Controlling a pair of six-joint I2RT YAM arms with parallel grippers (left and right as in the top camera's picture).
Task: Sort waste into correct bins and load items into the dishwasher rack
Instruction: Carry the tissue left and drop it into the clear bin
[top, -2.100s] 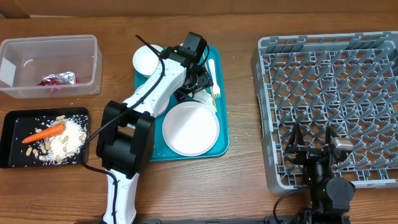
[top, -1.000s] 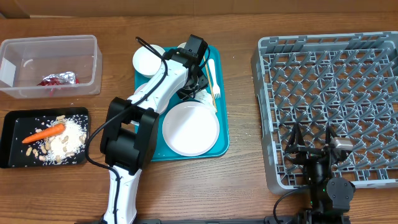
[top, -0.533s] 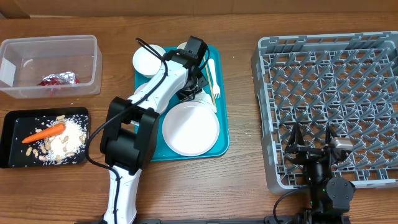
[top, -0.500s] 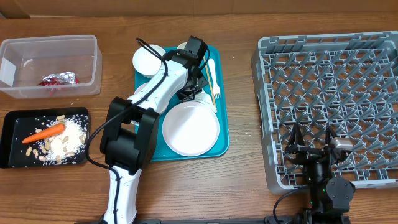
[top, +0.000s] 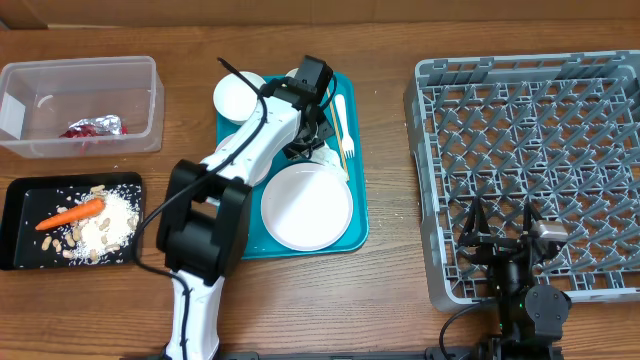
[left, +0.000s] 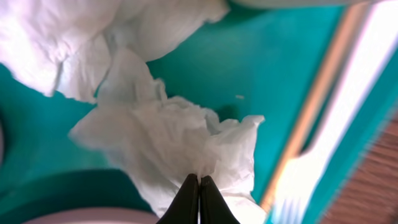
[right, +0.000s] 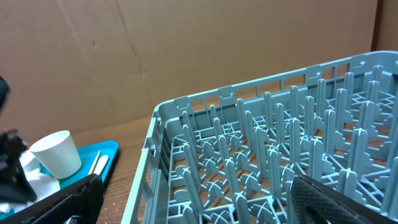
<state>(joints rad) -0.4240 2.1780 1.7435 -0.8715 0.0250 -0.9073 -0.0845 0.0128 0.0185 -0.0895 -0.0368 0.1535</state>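
My left gripper (left: 199, 182) is shut on a crumpled white napkin (left: 168, 134) just above the teal tray (left: 280, 74); a second napkin (left: 81, 37) lies beyond it. From overhead, the left gripper (top: 317, 138) hangs over the tray's upper middle with the napkin (top: 327, 155) under it. Beside it are the chopsticks (top: 337, 118) and a white fork (top: 345, 130). The white plate (top: 306, 205) and a bowl (top: 237, 97) sit on the tray. My right gripper (top: 505, 235) stands open over the near edge of the grey dishwasher rack (top: 540, 120), holding nothing.
A clear tub (top: 80, 70) at far left holds a red-and-silver wrapper (top: 93, 128). A black tray (top: 20, 245) below it holds a carrot (top: 70, 214), peanut scraps and crumbs. The right wrist view shows the rack (right: 280, 137) and a white cup (right: 57, 154).
The left arm has shifted only slightly over the teal tray. The right arm has not moved.
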